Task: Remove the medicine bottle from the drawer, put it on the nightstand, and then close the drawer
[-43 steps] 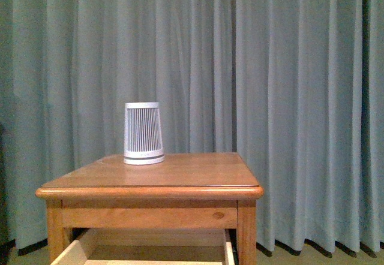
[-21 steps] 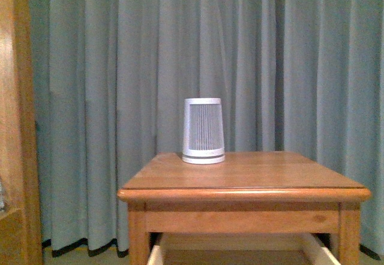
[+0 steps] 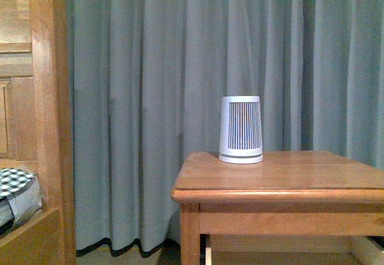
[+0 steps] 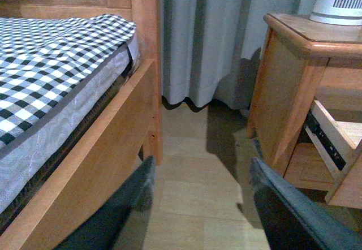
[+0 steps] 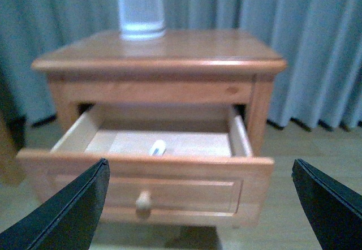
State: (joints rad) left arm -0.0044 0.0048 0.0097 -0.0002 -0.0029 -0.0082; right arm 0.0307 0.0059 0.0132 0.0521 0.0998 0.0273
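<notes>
Both the left gripper [image 4: 202,160] and right gripper [image 5: 199,162] gape wide, empty. Against half a second ago, the nightstand [image 3: 282,178] sits further right in the front view and the bed frame [image 3: 51,97] now fills the left edge. The medicine bottle [image 5: 156,147] lies inside the pulled-out drawer [image 5: 147,173]

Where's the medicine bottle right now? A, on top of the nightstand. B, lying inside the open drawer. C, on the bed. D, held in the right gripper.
B: the right wrist view shows the small white bottle lying on the floor of the pulled-out drawer, while the nightstand top carries only the striped cylinder.
</notes>
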